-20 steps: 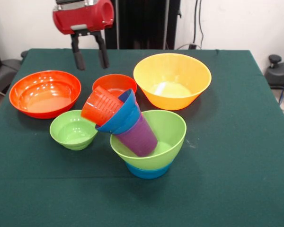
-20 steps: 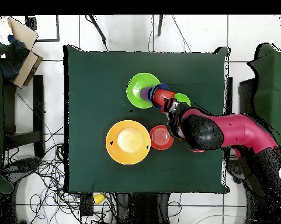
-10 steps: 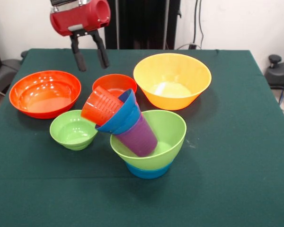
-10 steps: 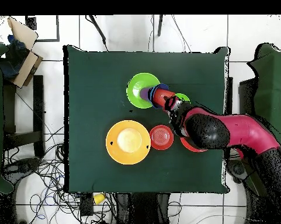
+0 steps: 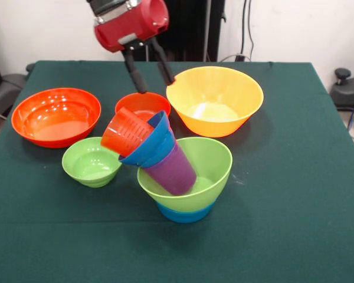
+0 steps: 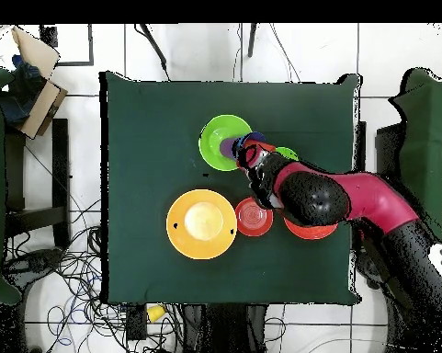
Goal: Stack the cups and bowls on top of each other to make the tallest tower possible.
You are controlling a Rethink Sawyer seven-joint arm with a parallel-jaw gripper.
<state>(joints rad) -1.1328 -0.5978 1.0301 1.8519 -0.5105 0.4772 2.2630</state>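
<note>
The tower's base is a large light green bowl [image 5: 207, 160] nested on a light blue bowl [image 5: 184, 213]. A purple cup [image 5: 171, 169] leans inside it. A dark blue bowl [image 5: 151, 143] sits tilted on the cup, with an orange-red cup [image 5: 124, 131] lying sideways in it. My gripper [image 5: 156, 84] is open and empty. It is tilted, above the orange-red cup and the dark blue bowl. A large red-orange bowl [image 5: 56, 116] and a small light green bowl [image 5: 91, 161] stand to the left. The yellow cup is out of view.
In the overhead view the red arm [image 6: 353, 198] covers part of the large red-orange bowl [image 6: 313, 230] and most of the small green bowl [image 6: 287, 153]. The green table cloth [image 5: 295, 194] reaches to the table's edges. A cardboard box [image 6: 33, 83] stands off the table.
My gripper has swung to the right in the front view and tilted. It moved only a little, near the tower. The bowls and cups have not moved.
</note>
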